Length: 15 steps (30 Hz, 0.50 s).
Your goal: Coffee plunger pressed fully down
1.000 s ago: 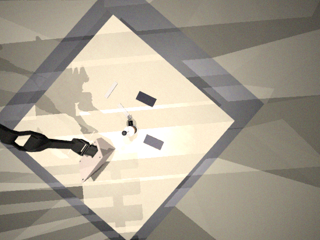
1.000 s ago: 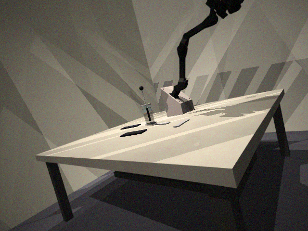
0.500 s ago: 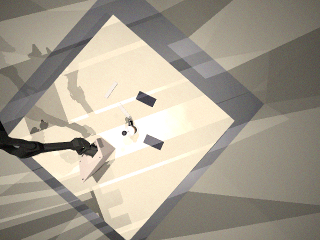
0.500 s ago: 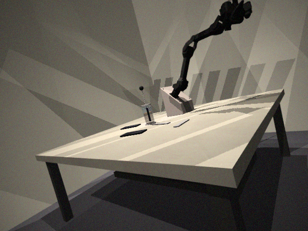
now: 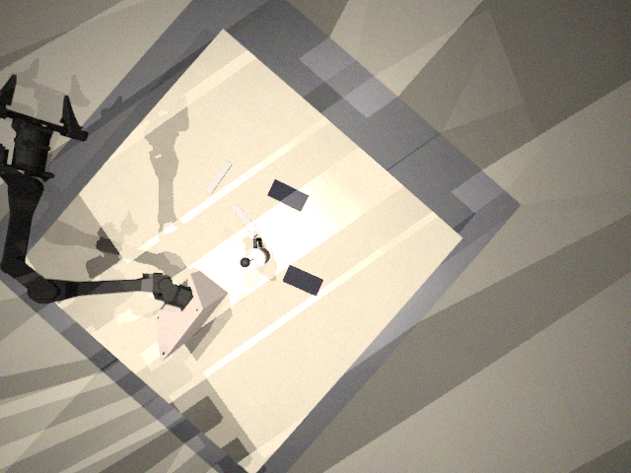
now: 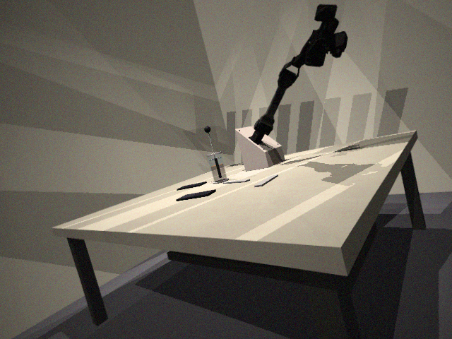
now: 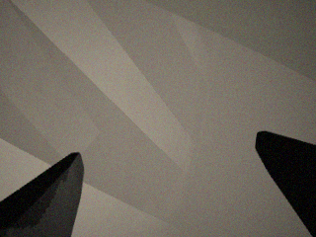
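One coffee press (image 6: 217, 168) stands upright near the middle of the tabletop (image 6: 277, 219), its plunger rod rising to a single round black knob (image 6: 207, 128) raised well above the glass body; from above the knob (image 5: 245, 262) shows just beside the press (image 5: 259, 252). Around it lie four flat pieces: two dark rectangular slabs, one (image 5: 288, 194) on the far side of the press and one (image 5: 303, 280) on the near side, and two pale thin strips, one (image 5: 219, 176) well apart from the press and one (image 5: 243, 216) ending close to it. One slanted pale block (image 6: 257, 148) sits on the tabletop behind the press and carries the base of the one arm (image 6: 288, 78), which reaches up and away from the press. Its gripper (image 5: 36, 103) is high off the tabletop's edge, well apart from the press, with the jaws spread wide and nothing between them. In the wrist view the two dark fingertips frame only bare, shadowed background. The exterior view shows three table legs.
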Available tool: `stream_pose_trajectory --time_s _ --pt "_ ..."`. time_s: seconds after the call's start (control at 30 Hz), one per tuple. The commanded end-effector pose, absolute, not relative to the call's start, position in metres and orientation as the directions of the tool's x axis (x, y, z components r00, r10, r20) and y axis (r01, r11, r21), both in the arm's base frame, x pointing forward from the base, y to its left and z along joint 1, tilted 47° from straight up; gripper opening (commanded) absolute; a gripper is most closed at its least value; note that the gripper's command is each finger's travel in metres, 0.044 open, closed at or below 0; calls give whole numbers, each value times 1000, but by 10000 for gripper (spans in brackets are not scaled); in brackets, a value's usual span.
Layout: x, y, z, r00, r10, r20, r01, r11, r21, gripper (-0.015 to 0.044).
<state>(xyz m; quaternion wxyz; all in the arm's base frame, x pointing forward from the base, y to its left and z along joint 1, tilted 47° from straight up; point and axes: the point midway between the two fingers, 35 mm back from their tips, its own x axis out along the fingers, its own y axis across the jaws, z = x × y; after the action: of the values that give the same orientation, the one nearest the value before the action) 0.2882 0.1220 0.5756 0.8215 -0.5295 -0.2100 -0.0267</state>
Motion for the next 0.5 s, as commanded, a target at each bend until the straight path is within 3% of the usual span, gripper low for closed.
stream_pose_trajectory --time_s 0.0,0.27,0.47 --pt "323 104 536 952 154 264 184 403 -897 440" --pt "388 37 429 997 75 -36 -66 444 -893 440" --pt "404 -32 344 963 20 -267 -225 599 -768 440"
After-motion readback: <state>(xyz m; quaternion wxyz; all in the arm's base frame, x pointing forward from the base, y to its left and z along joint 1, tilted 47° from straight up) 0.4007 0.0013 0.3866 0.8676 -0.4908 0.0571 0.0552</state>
